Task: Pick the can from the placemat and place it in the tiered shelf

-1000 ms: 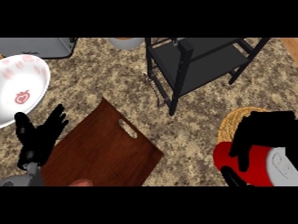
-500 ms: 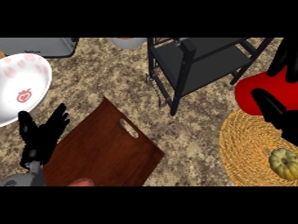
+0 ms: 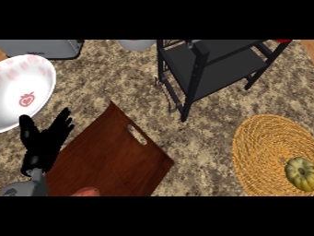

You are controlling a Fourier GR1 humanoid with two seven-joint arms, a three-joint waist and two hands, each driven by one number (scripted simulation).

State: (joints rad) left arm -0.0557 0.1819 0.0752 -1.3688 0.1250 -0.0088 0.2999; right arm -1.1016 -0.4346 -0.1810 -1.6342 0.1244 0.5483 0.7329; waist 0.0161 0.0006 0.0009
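The black tiered shelf (image 3: 213, 69) stands at the top centre-right of the counter. A small red sliver of the can (image 3: 283, 41) shows at the view's top edge, above the shelf's right corner; the rest of it is cut off. The round woven placemat (image 3: 271, 152) lies at the lower right with only a small yellow-green squash (image 3: 303, 174) on it. My right hand does not show anywhere. My left hand (image 3: 43, 143) rests open at the lower left, fingers up, beside the board's left edge.
A brown cutting board (image 3: 112, 159) lies at lower centre-left, with an orange vegetable (image 3: 86, 191) at its bottom edge. A white bowl with red prints (image 3: 13, 94) sits at left. A grey appliance (image 3: 40, 47) and a white vessel (image 3: 137, 44) stand at the back.
My right hand carried the red can up off the placemat, past the shelf's right side, and out of the top of the view. The squash became visible. The left hand stayed still.
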